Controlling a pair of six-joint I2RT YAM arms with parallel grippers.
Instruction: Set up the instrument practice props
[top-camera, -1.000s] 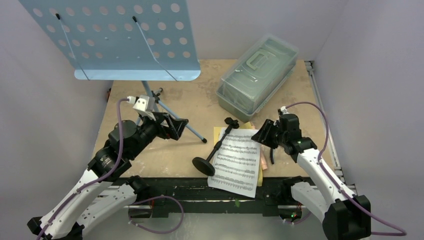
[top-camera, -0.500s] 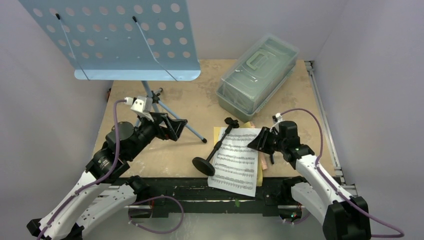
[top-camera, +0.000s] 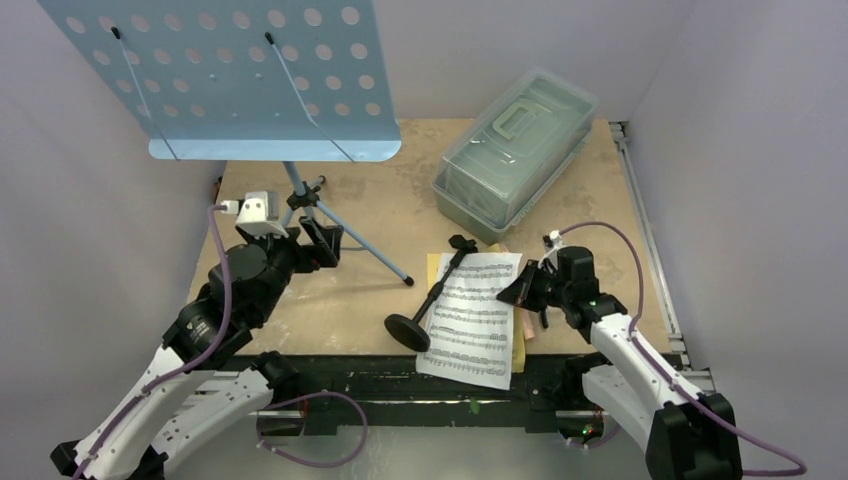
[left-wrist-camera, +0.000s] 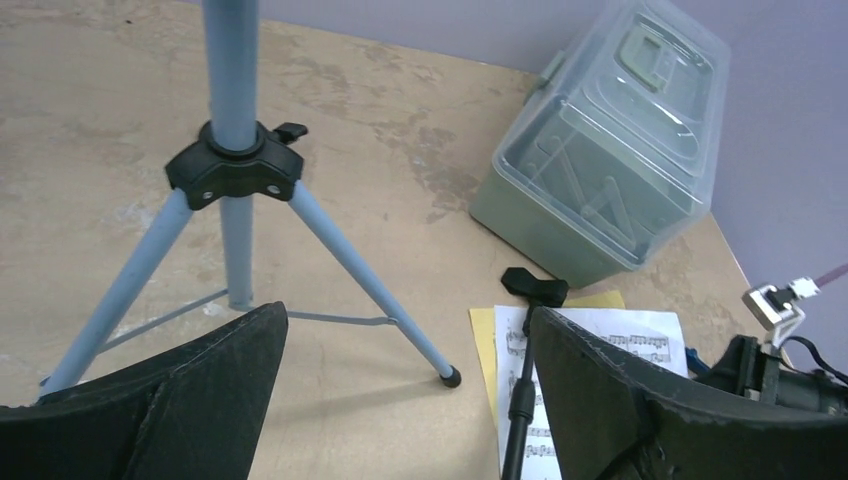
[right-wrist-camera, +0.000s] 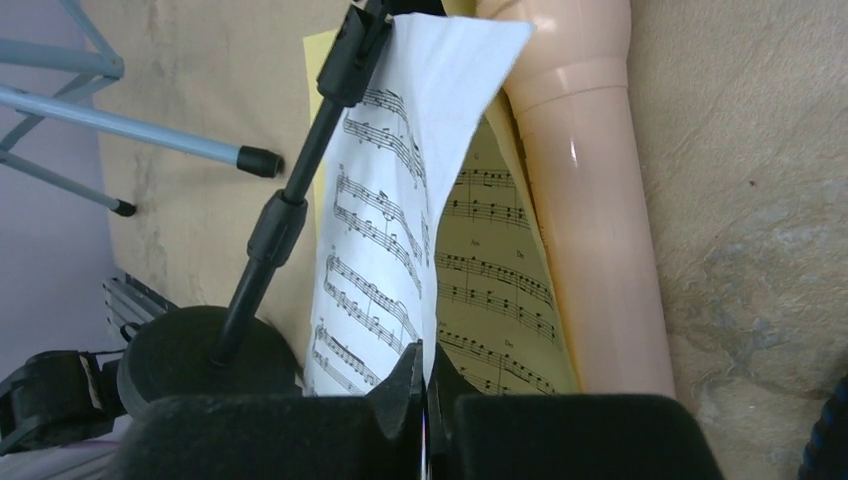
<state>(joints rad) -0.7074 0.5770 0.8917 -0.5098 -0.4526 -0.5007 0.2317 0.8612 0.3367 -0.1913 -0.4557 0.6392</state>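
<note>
The top camera was fixed above and behind both arms and looked down from far on the whole table (top-camera: 360, 300). The left wrist camera sat high above and behind its own fingers (left-wrist-camera: 190, 400) and faced, from near, the music stand (left-wrist-camera: 235, 175) legs and the clear box (left-wrist-camera: 600, 170). The right wrist camera looked from very close along the white music sheet (right-wrist-camera: 380, 230) and the mic stand (right-wrist-camera: 272, 232). All three views shared that sheet and the mic stand.
</note>
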